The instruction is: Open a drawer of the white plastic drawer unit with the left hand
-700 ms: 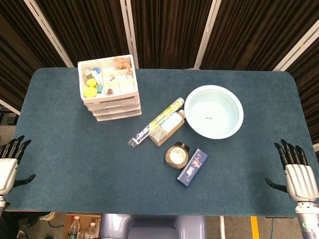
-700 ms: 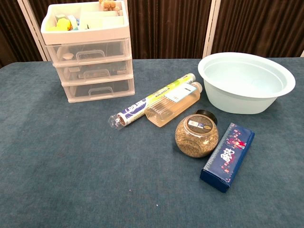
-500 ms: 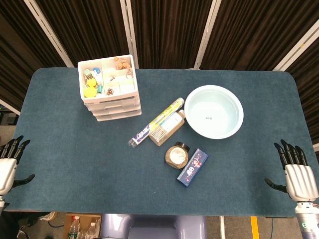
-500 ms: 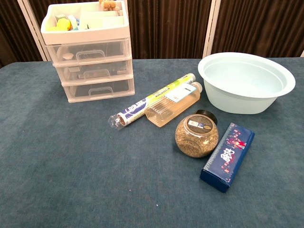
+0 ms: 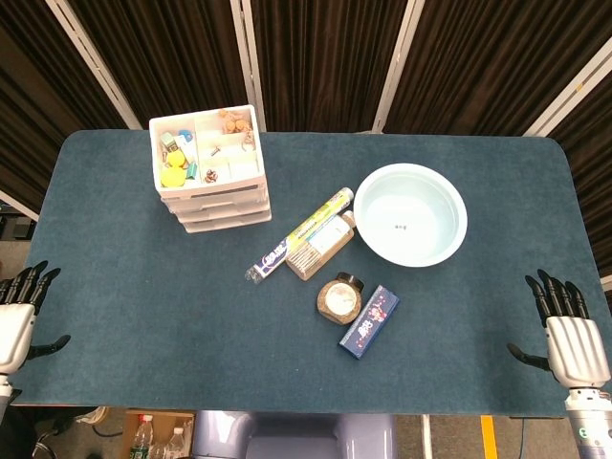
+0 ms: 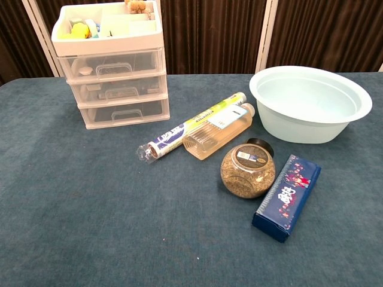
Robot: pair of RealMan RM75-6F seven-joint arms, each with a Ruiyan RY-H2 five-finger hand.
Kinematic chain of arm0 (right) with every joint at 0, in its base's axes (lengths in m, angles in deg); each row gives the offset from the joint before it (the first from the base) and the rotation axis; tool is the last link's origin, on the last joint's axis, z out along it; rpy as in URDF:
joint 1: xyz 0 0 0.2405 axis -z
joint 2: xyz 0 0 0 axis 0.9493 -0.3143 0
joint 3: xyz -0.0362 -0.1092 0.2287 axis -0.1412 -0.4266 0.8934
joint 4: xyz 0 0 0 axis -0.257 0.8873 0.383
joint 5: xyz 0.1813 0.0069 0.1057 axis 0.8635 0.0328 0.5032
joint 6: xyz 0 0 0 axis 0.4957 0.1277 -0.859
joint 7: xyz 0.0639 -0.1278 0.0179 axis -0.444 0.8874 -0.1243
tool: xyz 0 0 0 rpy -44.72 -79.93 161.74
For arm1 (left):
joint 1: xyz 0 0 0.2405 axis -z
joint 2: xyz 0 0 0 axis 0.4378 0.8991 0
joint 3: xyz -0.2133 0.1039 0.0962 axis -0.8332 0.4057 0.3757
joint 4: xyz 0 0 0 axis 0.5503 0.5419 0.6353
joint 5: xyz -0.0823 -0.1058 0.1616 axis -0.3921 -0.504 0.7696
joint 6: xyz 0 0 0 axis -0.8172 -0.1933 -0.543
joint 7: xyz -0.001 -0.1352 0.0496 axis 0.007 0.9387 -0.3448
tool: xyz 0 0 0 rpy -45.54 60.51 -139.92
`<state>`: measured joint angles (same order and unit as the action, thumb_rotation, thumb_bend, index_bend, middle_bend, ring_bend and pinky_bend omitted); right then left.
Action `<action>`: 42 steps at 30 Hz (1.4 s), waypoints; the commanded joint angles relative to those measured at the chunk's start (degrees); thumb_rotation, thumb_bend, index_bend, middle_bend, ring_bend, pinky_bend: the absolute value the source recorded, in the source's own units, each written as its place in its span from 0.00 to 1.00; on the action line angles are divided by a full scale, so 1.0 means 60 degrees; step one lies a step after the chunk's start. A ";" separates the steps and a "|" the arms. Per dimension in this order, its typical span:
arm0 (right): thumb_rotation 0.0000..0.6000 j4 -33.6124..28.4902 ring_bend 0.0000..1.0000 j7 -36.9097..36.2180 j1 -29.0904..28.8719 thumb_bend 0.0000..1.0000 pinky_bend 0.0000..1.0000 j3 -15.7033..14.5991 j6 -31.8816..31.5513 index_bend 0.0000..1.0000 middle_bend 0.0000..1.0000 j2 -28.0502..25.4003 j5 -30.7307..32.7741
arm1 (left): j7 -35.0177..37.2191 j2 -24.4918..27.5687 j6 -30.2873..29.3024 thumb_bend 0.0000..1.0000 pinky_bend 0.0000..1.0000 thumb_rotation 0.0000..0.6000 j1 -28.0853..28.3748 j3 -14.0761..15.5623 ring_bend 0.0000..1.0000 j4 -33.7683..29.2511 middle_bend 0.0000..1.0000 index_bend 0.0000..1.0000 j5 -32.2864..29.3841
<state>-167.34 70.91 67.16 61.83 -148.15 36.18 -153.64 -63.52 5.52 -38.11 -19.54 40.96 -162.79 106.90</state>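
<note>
Step in hand, by judgement: none begun, pre-reach only. Left hand (image 5: 16, 320) at near-left corner of the counter (image 5: 143, 306), fingers apart and straight, thumb out, holding nothing, seen in head view only. Right hand (image 5: 572, 339) at near-right corner, likewise spread wide and empty. Both well apart from everything on the counter.

Mid-counter clutter, near to far: blue box (image 6: 286, 197), round jar (image 6: 248, 170) just beside it, flat bottle (image 6: 217, 131) w/ a foil-type roll (image 6: 187, 127) lying along it. Pale basin (image 6: 309, 101) further back on the right, looks empty.

Drawer unit (image 6: 112, 75) at far left of the counter, three clear-fronted drawers stacked, all pushed in, each w/ a handle on the front; open tray on top w/ small bits in compartments. Fronts face the robot.

Next move, prob.: long reach fwd w/ left hand across bare counter to one handle, fingers hooked under it, then a straight pull toward the robot. Unit looks light, so may slide w/ the pull rather than give up the drawer; roll and bottle lie right of that path, no obstruction expected.

Surface: dark blue-green felt-like cloth, rounded corners. Room: dark curtains w/ pale poles behind; bottles in a carton on the floor below the near edge.
</note>
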 commanded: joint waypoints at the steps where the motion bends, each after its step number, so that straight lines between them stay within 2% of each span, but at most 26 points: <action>1: 1.00 -0.0051 0.00 -0.0092 0.0017 0.15 0.00 -0.0008 -0.0020 0.00 0.00 -0.0046 -0.0032 | 0.0134 -0.0043 0.0104 0.14 0.20 1.00 0.0069 -0.0110 0.02 -0.0236 0.07 0.08 -0.0182; 2: 1.00 -0.0057 0.00 -0.0111 0.0018 0.15 0.00 -0.0021 -0.0016 0.00 0.00 -0.0055 -0.0056 | 0.0173 -0.0058 0.0151 0.18 0.23 1.00 0.0101 -0.0158 0.05 -0.0343 0.10 0.08 -0.0262; 3: 1.00 -0.0060 0.00 -0.0124 0.0018 0.15 0.00 -0.0039 -0.0004 0.00 0.00 -0.0062 -0.0081 | 0.0225 -0.0069 0.0211 0.25 0.29 1.00 0.0140 -0.0210 0.12 -0.0475 0.18 0.09 -0.0351; 4: 1.00 -0.0064 0.00 -0.0134 0.0016 0.15 0.00 -0.0055 0.0006 0.00 0.00 -0.0064 -0.0106 | 0.0282 -0.0079 0.0281 0.34 0.42 1.00 0.0182 -0.0268 0.26 -0.0637 0.32 0.09 -0.0461; 5: 1.00 -0.0065 0.00 -0.0143 0.0012 0.15 0.00 -0.0060 0.0011 0.00 0.00 -0.0063 -0.0121 | 0.0314 -0.0085 0.0334 0.38 0.48 1.00 0.0216 -0.0310 0.33 -0.0751 0.39 0.10 -0.0536; 7: 1.00 -0.0067 0.00 -0.0164 0.0003 0.15 0.00 -0.0075 0.0024 0.00 0.00 -0.0057 -0.0161 | 0.0419 -0.0090 0.0534 0.51 0.67 1.00 0.0320 -0.0404 0.57 -0.1069 0.64 0.11 -0.0752; 9: 1.00 -0.0069 0.00 -0.0199 -0.0007 0.15 0.00 -0.0086 0.0040 0.00 0.00 -0.0051 -0.0189 | 0.0467 -0.0097 0.0946 0.59 0.74 1.00 0.0530 -0.0555 0.68 -0.1566 0.76 0.11 -0.1205; 12: 1.00 -0.0099 0.00 -0.0312 -0.0018 0.15 0.00 -0.0072 0.0066 0.00 0.00 -0.0067 -0.0173 | 0.0533 -0.0419 0.1848 0.66 0.81 1.00 0.1153 -0.1044 0.78 -0.2497 0.87 0.11 -0.2335; 16: 1.00 -0.0121 0.00 -0.0360 -0.0026 0.16 0.00 -0.0064 0.0119 0.00 0.00 -0.0107 -0.0115 | 0.0073 -0.0787 0.2615 0.70 0.86 1.00 0.2070 -0.1808 0.86 -0.3311 0.96 0.10 -0.4374; 19: 1.00 -0.0154 0.00 -0.0394 -0.0030 0.16 0.00 -0.0061 0.0136 0.00 0.00 -0.0128 -0.0101 | -0.0381 -0.1095 0.2870 0.69 0.89 1.00 0.2773 -0.2287 0.89 -0.3411 0.99 0.07 -0.5797; 24: 1.00 -0.0160 0.00 -0.0500 -0.0046 0.16 0.01 -0.0058 0.0171 0.00 0.00 -0.0161 -0.0108 | -0.0451 -0.1779 0.3087 0.71 0.90 1.00 0.3807 -0.3126 0.91 -0.3216 1.00 0.06 -0.7815; 28: 1.00 -0.0188 0.00 -0.0686 -0.0078 0.16 0.01 -0.0048 0.0265 0.00 0.00 -0.0211 -0.0064 | 0.0038 -0.2588 0.3562 0.72 0.91 1.00 0.4671 -0.3820 0.92 -0.2721 1.00 0.06 -0.9355; 34: 1.00 -0.0226 0.00 -0.0872 -0.0091 0.16 0.01 -0.0060 0.0300 0.00 0.00 -0.0282 -0.0100 | 0.0404 -0.3516 0.3692 0.72 0.91 1.00 0.5434 -0.4130 0.92 -0.2024 1.00 0.07 -1.0003; 42: 1.00 -0.0244 0.00 -0.1063 -0.0086 0.16 0.01 -0.0081 0.0298 0.00 0.00 -0.0338 -0.0153 | 0.0893 -0.4493 0.2891 0.72 0.91 1.00 0.5699 -0.4236 0.92 -0.1423 1.00 0.04 -0.9321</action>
<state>-168.79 64.57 66.65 61.35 -146.37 34.18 -154.55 -58.78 -20.56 -19.74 14.50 15.61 -171.85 49.97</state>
